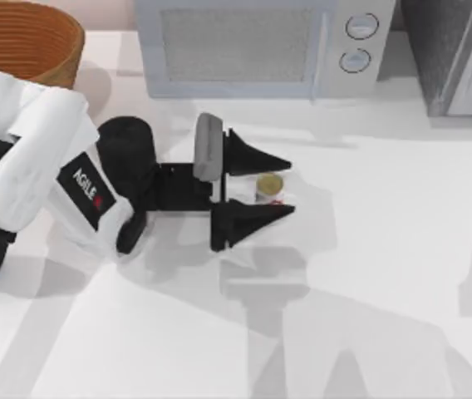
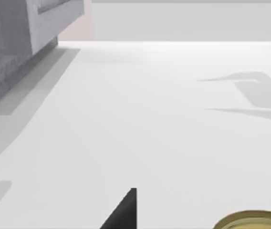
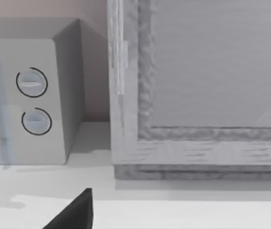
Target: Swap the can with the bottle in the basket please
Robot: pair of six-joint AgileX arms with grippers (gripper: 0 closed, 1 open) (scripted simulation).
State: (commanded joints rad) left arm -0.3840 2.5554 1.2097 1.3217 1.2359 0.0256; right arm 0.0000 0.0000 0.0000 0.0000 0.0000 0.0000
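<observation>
L end effector [image 1: 281, 186] is sitting wide open round the can [image 1: 268, 187] w/ nothing held yet; it's needing an even squeeze.

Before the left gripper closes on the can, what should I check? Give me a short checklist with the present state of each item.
1. The can stands upright on the table: ok, its gold top faces up.
2. Left gripper is open: ok, the two fingers are apart.
3. Can lies between the fingers: ok in the top view, one finger on each side.
4. Fingers are low enough to grip the can's side: cannot tell; the left wrist view shows the can's top close below.
5. The basket at the table's far left is free to receive the can: cannot tell, its inside is mostly out of frame.
6. Microwave behind is clear of the gripper: ok.
</observation>
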